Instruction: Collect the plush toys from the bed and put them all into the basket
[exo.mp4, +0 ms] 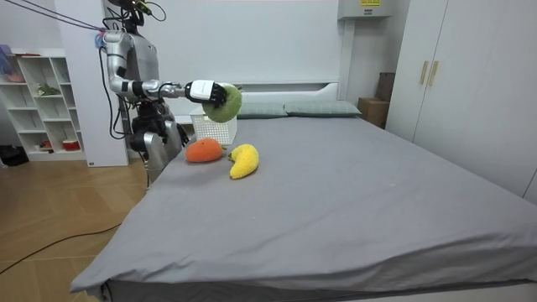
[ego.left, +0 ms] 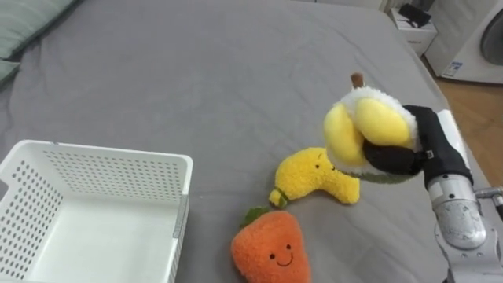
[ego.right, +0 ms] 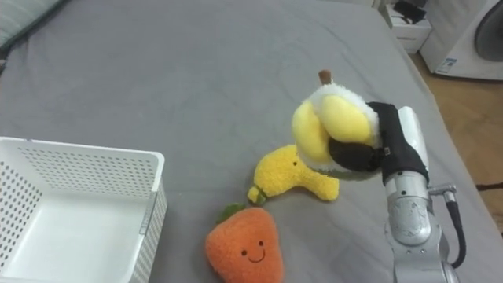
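My right hand (ego.left: 409, 153) (ego.right: 376, 149) (exo.mp4: 205, 91) is shut on a plush toy (ego.left: 363, 130) (ego.right: 330, 126) (exo.mp4: 225, 101), yellow and white with a green underside and a brown stem, held in the air above the grey bed (ego.left: 220, 86). Below it on the bed lies a yellow banana plush (ego.left: 314, 177) (ego.right: 292, 174) (exo.mp4: 243, 160). An orange carrot plush (ego.left: 271, 250) (ego.right: 245, 250) (exo.mp4: 203, 150) with a smiling face lies nearer me. The white perforated basket (ego.left: 102, 177) (ego.right: 78, 169) (exo.mp4: 214, 129) stands empty at the lower left.
In the room view I stand at the bed's edge on the room view's left, beside a white shelf (exo.mp4: 42, 101). Pillows (exo.mp4: 302, 109) lie at the head of the bed. A white nightstand (ego.left: 416, 31) and a white appliance (ego.left: 479, 47) stand beyond the far right.
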Available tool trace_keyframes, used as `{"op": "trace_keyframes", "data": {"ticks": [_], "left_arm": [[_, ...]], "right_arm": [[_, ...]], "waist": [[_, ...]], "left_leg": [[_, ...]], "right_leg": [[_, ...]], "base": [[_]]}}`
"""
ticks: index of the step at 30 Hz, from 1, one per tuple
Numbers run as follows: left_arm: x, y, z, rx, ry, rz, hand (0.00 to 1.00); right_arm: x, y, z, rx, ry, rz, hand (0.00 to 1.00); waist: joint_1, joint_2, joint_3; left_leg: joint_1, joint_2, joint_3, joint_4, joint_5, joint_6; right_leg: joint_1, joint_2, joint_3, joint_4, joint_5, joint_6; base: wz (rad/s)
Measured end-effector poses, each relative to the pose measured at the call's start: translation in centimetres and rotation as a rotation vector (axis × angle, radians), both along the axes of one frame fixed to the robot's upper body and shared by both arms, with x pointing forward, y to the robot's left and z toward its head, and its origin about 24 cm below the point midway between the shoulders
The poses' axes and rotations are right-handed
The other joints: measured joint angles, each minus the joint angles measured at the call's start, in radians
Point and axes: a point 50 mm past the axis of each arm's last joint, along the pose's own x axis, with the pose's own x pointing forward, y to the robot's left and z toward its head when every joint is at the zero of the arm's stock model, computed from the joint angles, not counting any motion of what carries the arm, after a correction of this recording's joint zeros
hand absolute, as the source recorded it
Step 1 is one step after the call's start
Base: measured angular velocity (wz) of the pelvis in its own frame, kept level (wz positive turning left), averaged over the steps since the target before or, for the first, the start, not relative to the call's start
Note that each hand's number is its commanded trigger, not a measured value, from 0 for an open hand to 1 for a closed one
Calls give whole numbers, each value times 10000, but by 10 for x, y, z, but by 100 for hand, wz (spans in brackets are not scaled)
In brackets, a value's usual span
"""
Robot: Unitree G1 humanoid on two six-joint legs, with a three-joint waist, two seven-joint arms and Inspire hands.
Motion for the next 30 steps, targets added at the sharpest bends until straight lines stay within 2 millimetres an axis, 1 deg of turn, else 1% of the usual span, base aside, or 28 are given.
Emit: {"op": "trace_keyframes", "data": {"ticks": [2,3,4,5,7,8,11,13,15,16,18,20,21,22,26,28,29,30], "left_arm": [[3,0,0,15,-135,-61,0],[4,0,0,16,-167,-95,0],[5,-1,0,2,-180,-153,0],[6,-2,0,-6,-191,-183,0],[9,-2,0,-5,-271,-210,0],[9,-2,0,-3,-282,-213,0],[9,-3,-1,-40,-234,-245,0],[10,-5,-1,-80,-181,-403,0],[12,-6,-1,-96,-219,-472,0],[14,-6,-1,-130,-250,-536,0],[14,-7,-2,-275,-220,-649,0],[14,-8,-2,-367,-172,-668,0],[14,-8,-2,-438,-178,-694,0],[15,-8,-2,-472,-175,-722,0],[16,-7,-2,-444,-176,-835,0],[19,-7,-1,-430,-262,-874,0],[19,-7,-1,-424,-287,-882,0],[20,-7,0,-415,-336,-908,0]], "right_arm": [[5,7,2,-2,-84,308,100],[8,12,4,-2,-162,504,100],[11,16,6,-4,-237,668,100],[12,18,7,3,-274,749,100],[18,25,13,-59,-441,1077,100],[20,27,14,-67,-505,1177,100],[26,35,21,-40,-697,1563,100],[30,46,25,-47,-828,2046,100],[31,52,26,-59,-810,2329,100],[32,57,26,-125,-772,2550,96],[33,63,26,-211,-726,2819,95],[33,69,24,-229,-566,3048,94],[33,72,23,-151,-466,3249,95],[32,76,25,-156,-447,3446,95],[30,85,27,-164,-415,3999,95],[29,90,25,-101,-309,4244,94],[29,93,24,-67,-283,4337,94],[28,100,22,93,-227,4566,94]], "waist": [[46,-59,44],[129,-85,72],[233,-109,80],[252,-118,78],[427,-162,46],[466,-167,44],[601,-187,29],[676,-187,23],[804,-191,21],[865,-188,23],[872,-179,28],[992,-181,28],[1101,-186,27],[1132,-192,22],[1133,-217,5],[1382,-226,19],[1399,-218,27],[1424,-218,28]], "left_leg": [[-8,-4,-12,1,9,13],[-22,-5,-21,3,11,17],[-27,-7,-28,3,12,18],[-32,-9,-34,4,12,18],[-70,-20,-128,4,13,20],[-72,-20,-131,3,13,20],[-133,-44,-293,7,16,24],[-168,-53,-365,25,29,44],[-170,-58,-395,32,34,51],[-181,-77,-435,36,52,76],[-208,-115,-553,36,76,107],[-223,-136,-596,40,89,123],[-269,-144,-590,40,91,128],[-361,-162,-626,54,96,136],[-448,-237,-859,64,126,178],[-440,-258,-864,56,143,191],[-441,-259,-861,57,143,192],[-438,-262,-862,58,144,193]], "right_leg": [[-22,-4,-27,-13,-1,1],[-27,-3,-34,-24,-1,1],[-29,-4,-32,-25,-2,2],[-29,-6,-41,-29,-2,2],[-21,-11,-81,-27,-1,2],[-22,-10,-90,-27,-1,1],[-15,-38,-309,-20,0,1],[-12,-57,-396,-24,0,1],[-1,-70,-444,-16,0,1],[0,-90,-491,-2,-1,2],[15,-125,-589,2,-1,8],[21,-146,-622,11,-3,19],[7,-156,-629,8,-8,29],[-5,-175,-698,-15,-18,47],[6,-246,-879,-28,-43,88],[0,-268,-897,-29,-37,102],[0,-269,-914,-34,-34,107],[-4,-277,-943,-37,-30,114]], "base": [[6],[0],[0],[0],[6],[5],[14],[13],[7],[9],[15],[9],[7],[16],[18],[2],[0],[0]]}}
